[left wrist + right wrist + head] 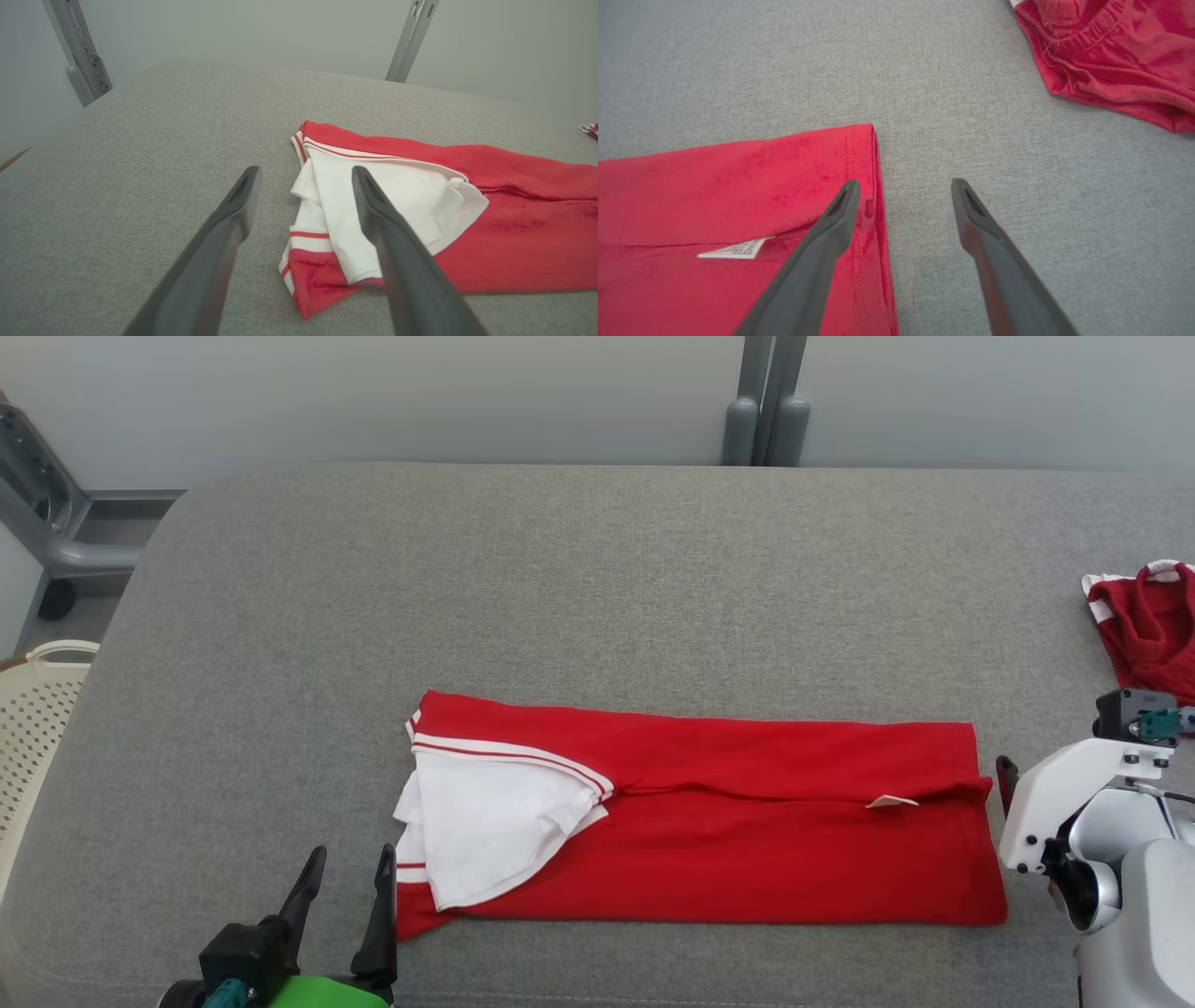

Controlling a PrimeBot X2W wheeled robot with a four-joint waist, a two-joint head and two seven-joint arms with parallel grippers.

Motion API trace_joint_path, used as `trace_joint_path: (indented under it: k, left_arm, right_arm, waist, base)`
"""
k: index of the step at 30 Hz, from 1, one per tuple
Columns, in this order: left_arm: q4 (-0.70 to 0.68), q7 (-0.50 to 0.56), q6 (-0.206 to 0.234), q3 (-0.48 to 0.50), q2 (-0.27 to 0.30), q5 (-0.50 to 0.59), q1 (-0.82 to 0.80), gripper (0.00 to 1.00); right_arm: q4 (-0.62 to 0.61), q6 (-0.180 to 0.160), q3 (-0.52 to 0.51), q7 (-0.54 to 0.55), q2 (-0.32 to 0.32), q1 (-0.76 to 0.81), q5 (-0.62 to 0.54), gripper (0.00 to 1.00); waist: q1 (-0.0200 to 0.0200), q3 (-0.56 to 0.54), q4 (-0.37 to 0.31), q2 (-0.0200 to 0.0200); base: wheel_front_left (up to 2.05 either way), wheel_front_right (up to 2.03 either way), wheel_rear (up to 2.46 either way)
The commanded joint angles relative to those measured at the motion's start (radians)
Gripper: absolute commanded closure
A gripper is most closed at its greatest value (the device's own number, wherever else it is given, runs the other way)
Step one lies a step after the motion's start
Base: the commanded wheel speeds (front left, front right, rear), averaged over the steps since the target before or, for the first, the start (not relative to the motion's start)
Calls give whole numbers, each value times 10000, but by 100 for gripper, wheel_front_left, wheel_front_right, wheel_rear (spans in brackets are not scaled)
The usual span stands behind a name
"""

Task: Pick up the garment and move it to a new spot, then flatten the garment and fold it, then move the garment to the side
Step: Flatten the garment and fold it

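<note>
The red polo shirt lies in the lower middle of the head view on the grey padded surface. It is folded lengthwise into a long strip, with its white collar at the left end and its hem at the right end.

The left gripper, at the lower left, stands wide and empty just beside the collar end. The right gripper is also wide and empty. In its wrist view one finger hangs over the hem corner and the other over bare surface.

The likely risks come with the next fold:
- A pinch at the hem could catch only the top layer, so the lengthwise flap along the middle seam would fall open.
- The collar sits loose and bunched, so it may slide or crumple when that end is lifted.
- A second red garment lies near the right edge, and a wide sweep of the right arm could drag it.

A small white care label pokes out from the flap. Its print is too fine to read, and no brand mark shows.
</note>
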Motion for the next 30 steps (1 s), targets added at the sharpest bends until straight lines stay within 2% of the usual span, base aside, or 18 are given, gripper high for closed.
trace_joint_path:
  k: [1,5,8,30]
  left_arm:
    - [28,-33,-30,44,-22,89,-14,0]
    - [0,-33,-37,35,-26,104,-14,0]
    - [-13,-33,-40,30,-16,100,-40,0]
    - [54,-33,-43,-244,90,-27,-184,0]
  right_arm:
    - [-388,-7,-80,126,-35,152,87,0]
    - [-1264,-5,-156,367,-34,202,213,0]
    - [-1415,-5,2,517,-29,250,264,0]
    - [1229,-5,375,8,-32,-147,343,0]
  waist:
    - [-1,-19,-20,0]
    - [-1,-30,-24,0]
    - [-1,20,4,0]
    - [-1,308,196,0]
  base:
    - [0,0,0]
    - [0,0,0]
    - [0,0,0]
    - [0,0,0]
